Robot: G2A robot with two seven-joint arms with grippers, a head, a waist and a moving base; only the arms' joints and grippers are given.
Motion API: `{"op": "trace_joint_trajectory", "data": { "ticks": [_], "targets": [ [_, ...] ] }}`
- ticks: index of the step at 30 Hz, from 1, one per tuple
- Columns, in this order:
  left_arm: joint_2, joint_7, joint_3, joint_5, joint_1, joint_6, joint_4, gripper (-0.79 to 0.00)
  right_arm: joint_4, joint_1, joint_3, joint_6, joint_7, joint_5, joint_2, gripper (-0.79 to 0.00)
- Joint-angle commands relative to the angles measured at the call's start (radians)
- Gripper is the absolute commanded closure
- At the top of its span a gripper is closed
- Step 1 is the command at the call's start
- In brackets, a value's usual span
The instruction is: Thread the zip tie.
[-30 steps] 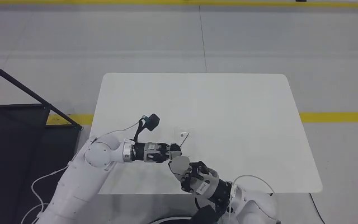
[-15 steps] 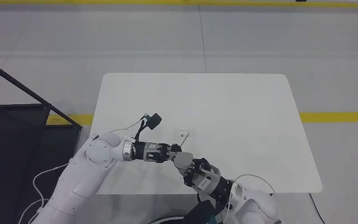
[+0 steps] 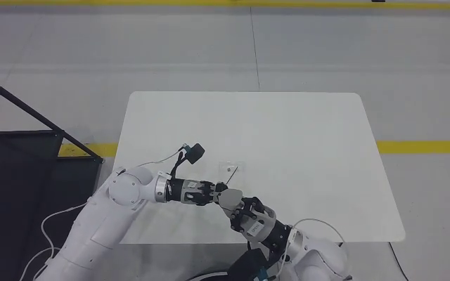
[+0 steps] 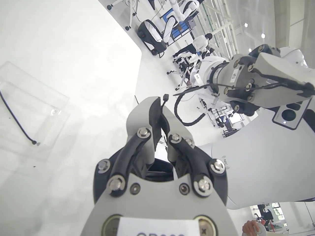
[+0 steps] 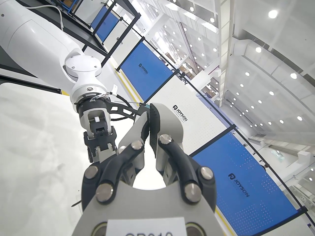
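A black zip tie is held between both grippers above the white table's [image 3: 295, 140] near edge. Its square head [image 4: 165, 97] pokes out past the tips of my left gripper [image 4: 160, 105], which is shut on it. My right gripper [image 5: 148, 115] is shut too. A thin black strap [image 4: 196, 88] runs from its tips back along it, then curls in a ribbed bow [image 4: 183, 120] near the head. In the top view the left gripper [image 3: 215, 188] and right gripper [image 3: 223, 193] meet tip to tip. The left gripper [image 5: 98, 128] faces the right wrist camera.
A clear plastic sleeve [image 3: 230, 169] lies flat on the table just beyond the grippers, with a second black zip tie [image 4: 14, 116] on it. A black stand [image 3: 42, 119] is off the table's left side.
My right gripper has moved slightly, and the two tips still meet. The left arm shifted slightly right.
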Motion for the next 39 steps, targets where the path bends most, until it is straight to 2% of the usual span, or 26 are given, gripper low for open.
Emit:
{"op": "trace_joint_trajectory", "data": {
  "ticks": [1,30,39],
  "targets": [
    [0.002,0.002,0.002,-0.001,-0.001,-0.002,0.003,0.000,0.000,0.001,-0.001,0.000,0.000,-0.001,0.001,0.000],
    [0.026,0.017,0.034,-0.019,-0.023,-0.017,0.010,0.000,0.011,0.021,-0.013,-0.010,0.018,0.009,0.016,0.000],
    [0.031,0.022,0.038,-0.024,-0.027,-0.022,0.014,0.000,0.014,0.031,-0.017,-0.045,0.013,-0.001,0.023,0.000]
  ]
}}
